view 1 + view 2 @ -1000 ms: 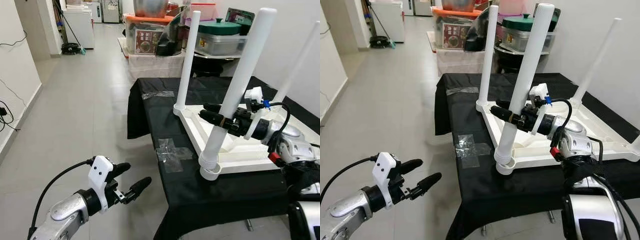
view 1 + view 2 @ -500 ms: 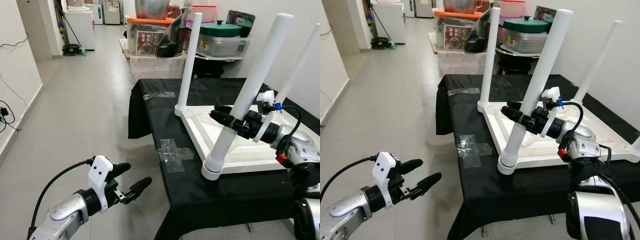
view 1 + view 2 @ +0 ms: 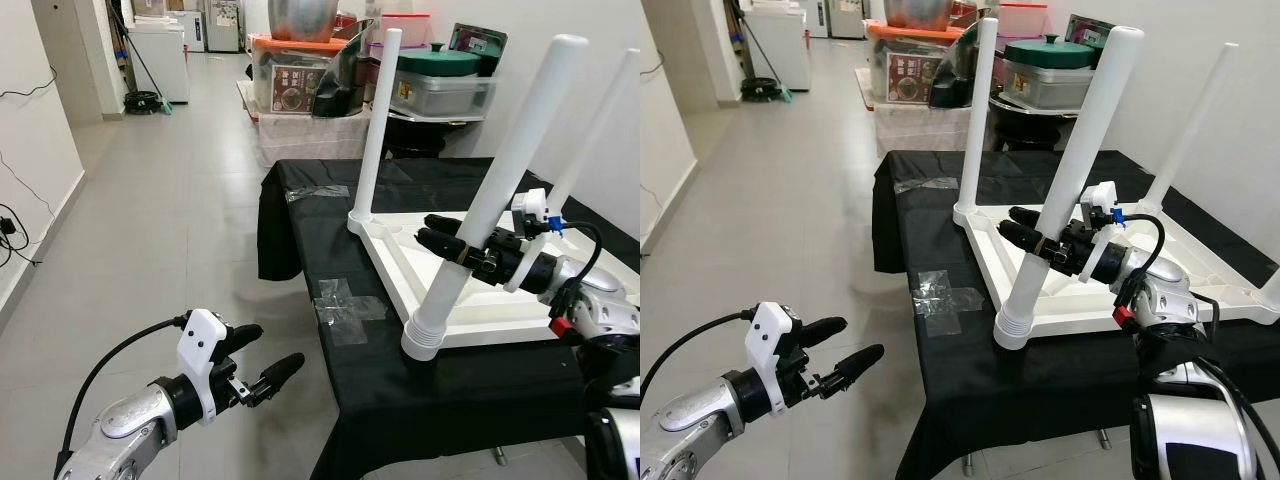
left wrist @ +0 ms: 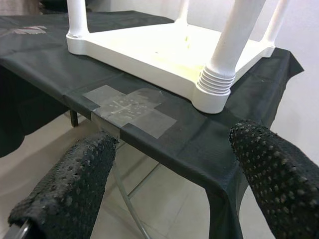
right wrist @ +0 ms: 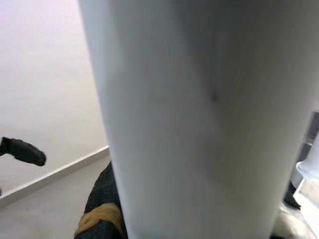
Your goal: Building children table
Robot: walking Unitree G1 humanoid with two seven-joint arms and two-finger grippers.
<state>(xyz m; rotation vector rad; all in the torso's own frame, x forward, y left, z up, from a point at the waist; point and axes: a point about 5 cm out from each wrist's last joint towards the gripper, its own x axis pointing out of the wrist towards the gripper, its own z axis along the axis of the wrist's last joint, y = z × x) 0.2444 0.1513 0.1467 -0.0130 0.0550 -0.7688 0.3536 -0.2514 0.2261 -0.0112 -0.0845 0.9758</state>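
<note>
A white children's table point(image 3: 470, 300) lies upside down on a table under a black cloth point(image 3: 400, 390). All four of its white legs point up. The near leg point(image 3: 510, 170) leans to the right, and its ribbed base point(image 4: 217, 87) sits in the near corner socket. My right gripper point(image 3: 440, 232) is shut on this leg a little above the base, and the leg point(image 5: 199, 124) shows very close in the right wrist view. My left gripper point(image 3: 270, 348) hangs open and holds nothing, above table height, left of the clothed table, with its fingers point(image 4: 65, 184) spread wide.
A cross of clear tape point(image 3: 345, 305) is stuck on the cloth near its front left corner. Plastic bins and pots point(image 3: 310, 80) are stacked beyond the clothed table. Grey tiled floor point(image 3: 170, 220) stretches to the left, bounded by a white wall.
My right gripper has shifted a little to the right with the near leg, which now leans further right. The left gripper has stayed in place.
</note>
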